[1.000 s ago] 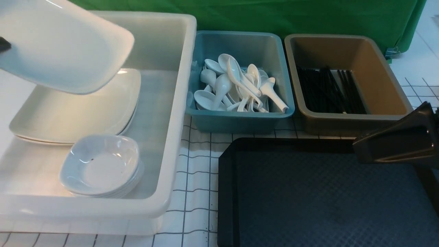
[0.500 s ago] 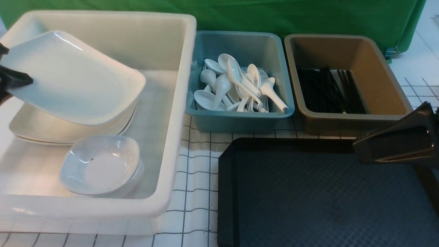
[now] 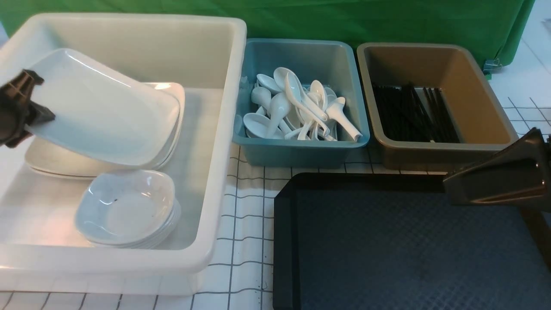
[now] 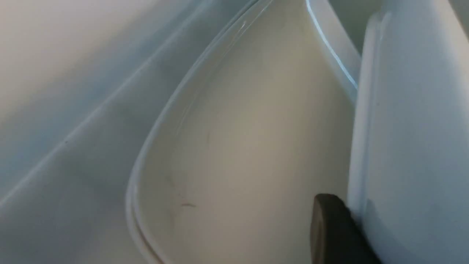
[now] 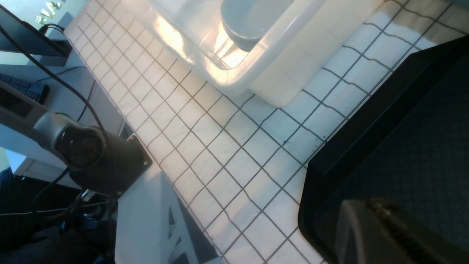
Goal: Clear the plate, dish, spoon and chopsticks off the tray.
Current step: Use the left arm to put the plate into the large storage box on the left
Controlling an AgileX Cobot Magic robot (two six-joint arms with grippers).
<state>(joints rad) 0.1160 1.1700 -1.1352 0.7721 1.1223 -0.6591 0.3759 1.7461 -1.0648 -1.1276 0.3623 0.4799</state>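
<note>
The plate [image 3: 107, 116] is seen tilted inside the white tub [image 3: 228, 142], its right edge laid on a plate stack [image 3: 60, 165] and its left edge at the left gripper [image 3: 30, 107]. Whether it is pinched cannot be told. The right gripper [image 3: 450, 186] is pressed together over the tray [image 3: 387, 249].

The front view looks forward and down from the robot's side, across the tray [image 3: 413, 241] to a green cloth [image 3: 344, 21]. The left wrist view sits very near a plate [image 4: 414, 128], seemingly inside the white tub [image 3: 129, 267]. The right wrist view looks down on the table [image 5: 205, 146], sharing tray corner and white tub with the front view.
</note>
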